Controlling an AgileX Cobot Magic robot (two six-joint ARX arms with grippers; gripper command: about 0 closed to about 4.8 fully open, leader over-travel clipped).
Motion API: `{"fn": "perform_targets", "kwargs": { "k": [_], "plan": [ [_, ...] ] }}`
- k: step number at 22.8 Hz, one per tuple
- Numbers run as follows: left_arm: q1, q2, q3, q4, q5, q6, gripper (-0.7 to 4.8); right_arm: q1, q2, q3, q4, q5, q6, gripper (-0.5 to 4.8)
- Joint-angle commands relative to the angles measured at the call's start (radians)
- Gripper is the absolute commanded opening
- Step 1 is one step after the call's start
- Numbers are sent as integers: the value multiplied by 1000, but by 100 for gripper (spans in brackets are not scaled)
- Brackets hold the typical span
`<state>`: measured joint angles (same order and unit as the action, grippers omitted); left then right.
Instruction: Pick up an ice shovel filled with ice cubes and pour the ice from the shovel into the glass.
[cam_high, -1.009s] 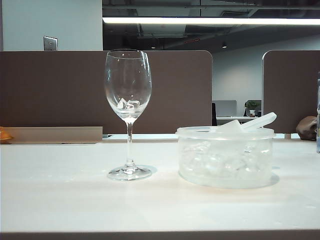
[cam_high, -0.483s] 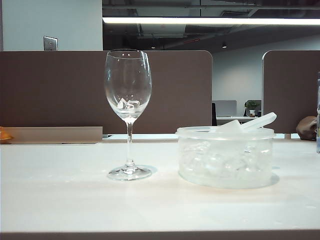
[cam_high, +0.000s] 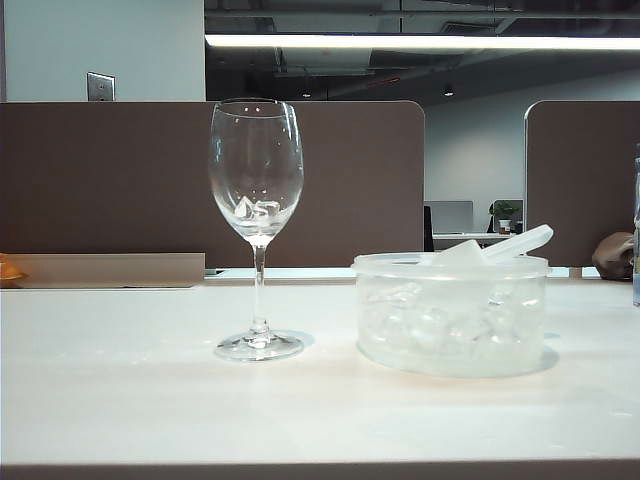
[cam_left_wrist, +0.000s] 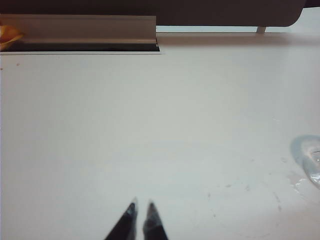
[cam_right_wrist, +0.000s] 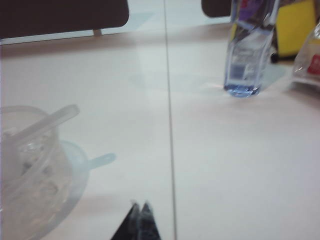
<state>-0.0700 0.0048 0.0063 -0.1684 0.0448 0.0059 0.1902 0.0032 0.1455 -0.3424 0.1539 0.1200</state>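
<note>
The right tool (cam_right_wrist: 140, 206) hangs low over the bare counter (cam_right_wrist: 225, 165), its tips pressed together and pinching nothing, just beside the round plastic tub (cam_right_wrist: 30, 170). The left tool (cam_left_wrist: 141, 206) hovers over open counter too, tips nearly touching with a thin gap, empty; the foot of the glass (cam_left_wrist: 310, 157) lies well off to one side of it. Neither tool shows in the exterior view.

The ice shovel (cam_high: 500, 247) rests across the tub's rim, its handle sticking up past the edge toward the counter's right side, with ice cubes (cam_high: 440, 322) heaped in the tub below. The glass (cam_high: 256, 225) stands upright, apart from the tub, toward the counter's middle, with a couple of cubes already in its bowl.

Risks, as I judge them: the tips must spread before reaching the handle, or they will knock the shovel off the rim. The frosted handle looks slick and may twist in the grip. The tall, thin-stemmed glass would tip at a light bump, and cubes could spill past its narrow mouth.
</note>
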Motion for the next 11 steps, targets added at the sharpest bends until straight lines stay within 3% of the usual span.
{"fn": "perform_targets", "kwargs": {
  "k": [1,5,11],
  "plan": [
    [0,1,1,10,3,-3,29,-45,-1,2,26,0,-47,-1],
    [0,1,1,10,3,-3,29,-103,-1,-31,69,1,-90,-1],
    [0,1,1,9,3,-3,29,-100,-1,-95,116,-3,-122,-1]
  ]
}}
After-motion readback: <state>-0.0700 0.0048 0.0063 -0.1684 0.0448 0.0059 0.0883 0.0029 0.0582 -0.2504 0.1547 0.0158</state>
